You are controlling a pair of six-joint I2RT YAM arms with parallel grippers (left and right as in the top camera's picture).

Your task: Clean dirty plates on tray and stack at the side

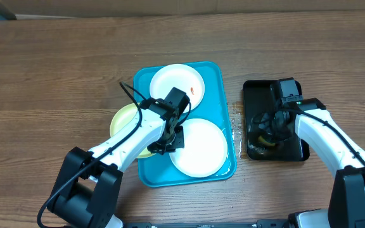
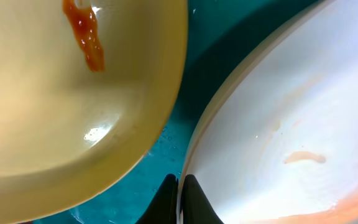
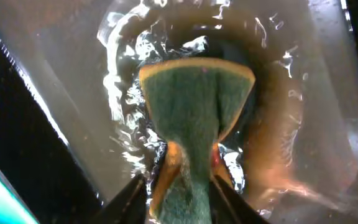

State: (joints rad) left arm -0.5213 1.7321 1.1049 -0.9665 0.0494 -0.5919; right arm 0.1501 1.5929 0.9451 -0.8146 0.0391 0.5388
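Your turquoise tray [image 1: 219,95] sits in the middle of the tabletop [image 1: 56,63] and carries the plates. The far white plate [image 1: 173,82] lies flat at the tray's back end, with a small red-orange smear [image 1: 194,90] near its right edge. The near white plate [image 1: 204,149] fills the front right part of the tray; the left wrist view shows faint orange streaks across it. The yellow-green plate [image 1: 122,120] is at the tray's left side, part of it reaching past the rim over the tabletop and much of it hidden under your left arm. Close up, it has a thick red-orange smear [image 2: 86,37] on it, and a strip of bare tray shows between it and the near white plate.

Your left gripper [image 1: 168,140] is low over the tray, between those two plates. Its fingers [image 2: 197,205] are closed tight on the rim of the near white plate.

To the right of the turquoise tray, apart from it, is a glossy black tray [image 1: 252,92] with water in it. Your right gripper [image 1: 263,130] is down inside it. Its fingers [image 3: 229,196] stand partly apart on either side of a sponge [image 3: 194,106], green scouring face up with yellow showing at the sides. You cannot tell from the wrist view whether they are pressing it.
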